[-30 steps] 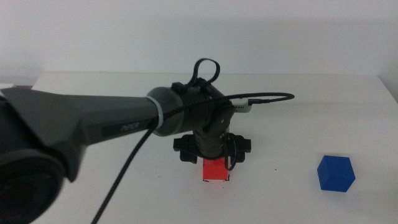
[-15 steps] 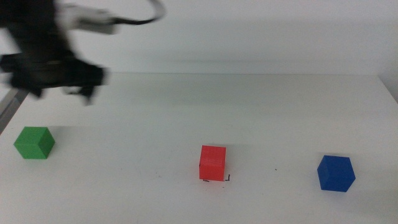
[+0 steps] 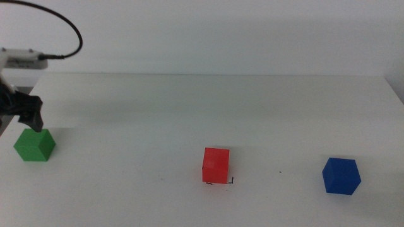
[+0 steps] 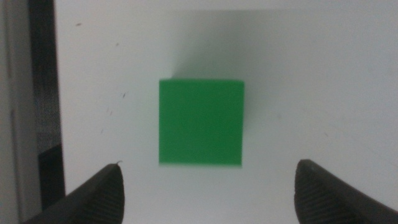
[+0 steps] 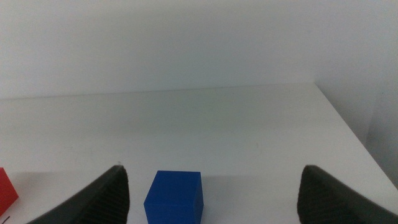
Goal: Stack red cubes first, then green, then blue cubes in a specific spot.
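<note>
Table (image 3: pixel 208 107): white, matte. Left gripper (image 4: pixel 208 186) above green cube (image 4: pixel 200 122) at table's left edge, jaws spread wider than cube. Right gripper (image 5: pixel 211 193) waits near blue cube (image 5: pixel 175 196), jaws apart. Red cube (image 3: pixel 216 165) sits on corner marks (image 3: pixel 230 181).

Handling, judged: green cube rigid, light, matte; grip two opposite flat side faces, centred.

Hidden: left arm mostly out of middle view; marks partly covered.
</note>
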Available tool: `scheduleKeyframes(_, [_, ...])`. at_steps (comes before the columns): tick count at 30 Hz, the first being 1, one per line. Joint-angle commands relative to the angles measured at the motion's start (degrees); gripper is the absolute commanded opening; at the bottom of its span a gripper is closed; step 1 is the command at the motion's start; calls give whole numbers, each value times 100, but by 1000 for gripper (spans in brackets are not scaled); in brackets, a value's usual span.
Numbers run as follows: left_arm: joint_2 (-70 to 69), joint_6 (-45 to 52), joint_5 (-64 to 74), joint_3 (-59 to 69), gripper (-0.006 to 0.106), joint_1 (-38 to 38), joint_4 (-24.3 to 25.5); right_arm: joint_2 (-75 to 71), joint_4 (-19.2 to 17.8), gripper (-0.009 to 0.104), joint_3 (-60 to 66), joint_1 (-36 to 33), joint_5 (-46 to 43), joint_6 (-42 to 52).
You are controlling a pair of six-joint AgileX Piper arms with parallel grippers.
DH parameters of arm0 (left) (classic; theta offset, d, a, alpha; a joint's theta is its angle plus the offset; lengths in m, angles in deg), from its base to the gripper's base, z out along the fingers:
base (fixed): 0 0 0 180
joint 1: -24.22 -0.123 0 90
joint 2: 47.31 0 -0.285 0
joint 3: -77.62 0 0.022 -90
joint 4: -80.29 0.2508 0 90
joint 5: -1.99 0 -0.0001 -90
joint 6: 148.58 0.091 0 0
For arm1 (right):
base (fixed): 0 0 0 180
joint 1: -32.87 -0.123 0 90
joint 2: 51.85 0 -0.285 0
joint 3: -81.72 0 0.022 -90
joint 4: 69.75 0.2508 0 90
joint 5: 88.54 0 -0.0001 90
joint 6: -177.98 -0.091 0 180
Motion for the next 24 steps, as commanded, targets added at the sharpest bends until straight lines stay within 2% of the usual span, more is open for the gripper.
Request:
scheduleKeyframes(1, [183,144,-217,16,94,-13,-86,-27,-60,93,20,21,-56,30])
scheduleKeyframes(10, [617,89,-695,16,94,-13,89,-27,-60,93,20,21,-56,30])
scheduleKeyframes(18, [1057,89,-845,16,91,-13,41,-27,-60,93,20,21,-56,30])
scheduleKeyframes(21, [1200,89,-857,16,78,-13,-73,-27,-60,93,20,21,-56,30])
scheduleKeyframes(24, [1233,57,-836,16,50,-13,-279,-27,-60,93,20,21,-56,30])
